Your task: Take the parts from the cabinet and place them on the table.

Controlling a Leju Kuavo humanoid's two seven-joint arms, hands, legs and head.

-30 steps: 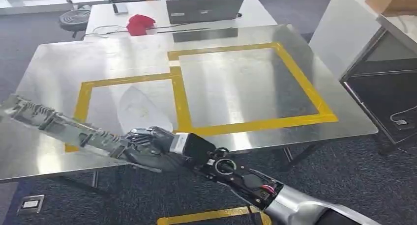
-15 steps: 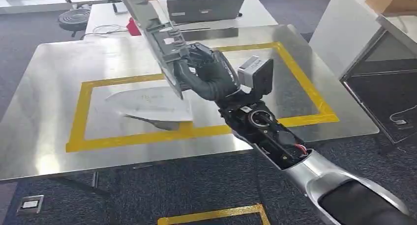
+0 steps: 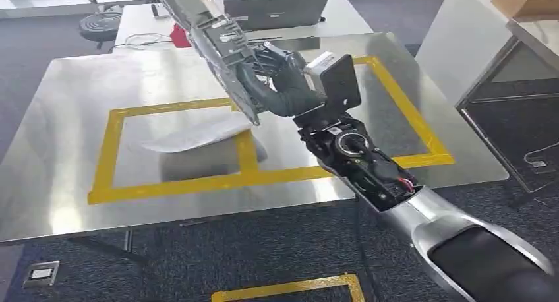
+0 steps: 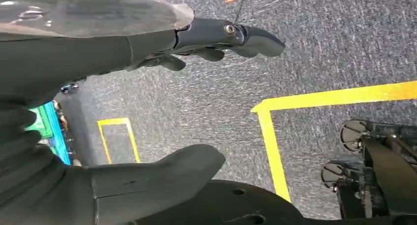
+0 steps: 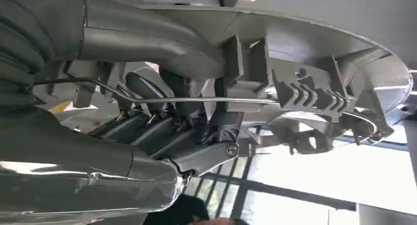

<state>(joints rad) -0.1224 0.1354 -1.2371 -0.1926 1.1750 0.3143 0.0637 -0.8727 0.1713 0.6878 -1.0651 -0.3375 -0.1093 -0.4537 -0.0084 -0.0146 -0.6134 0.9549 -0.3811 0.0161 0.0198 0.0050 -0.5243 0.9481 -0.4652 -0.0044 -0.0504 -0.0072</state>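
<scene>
- A steel-topped table (image 3: 79, 104) fills the middle of the head view, its shiny top marked with two adjoining rectangles of yellow tape (image 3: 244, 150).
- Beyond it stands a white desk (image 3: 198, 15) carrying an open laptop (image 3: 277, 8), a red cloth (image 3: 178, 35) and a thin cable (image 3: 142, 39).
- A black office chair (image 3: 100, 24) stands at the desk's left end.
- The floor is dark grey carpet (image 3: 198, 256) with a yellow floor tape line (image 3: 283, 289) and a floor socket plate (image 3: 41, 273).
- At the right stands a pale slanted panel (image 3: 455, 45) beside a light-topped table on metal legs.
</scene>
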